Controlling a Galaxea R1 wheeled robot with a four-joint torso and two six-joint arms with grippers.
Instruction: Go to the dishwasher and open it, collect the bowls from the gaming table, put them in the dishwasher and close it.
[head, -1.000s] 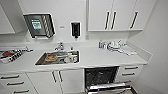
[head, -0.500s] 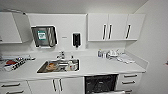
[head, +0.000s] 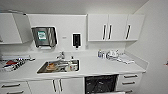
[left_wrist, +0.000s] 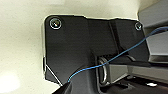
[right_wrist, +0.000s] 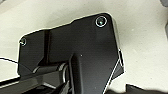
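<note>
A white kitchenette fills the head view. The built-in dishwasher with the dark interior sits at the lower centre-right of the frame, under the white bench, and it stands open: its black cavity shows, and the pale edge of the lowered door runs along the bottom of the frame. Just left of it, set into the bench, is a stainless-steel sink with some dishes in it and a tap behind. On the wall above hang a grey paper-towel dispenser at centre-left and a small black soap dispenser. White wall cabinets with dark bar handles take the upper right. Small bottles and white crockery cluster on the bench toward the right. Whether either pincer is open or closed I cannot tell.
</note>
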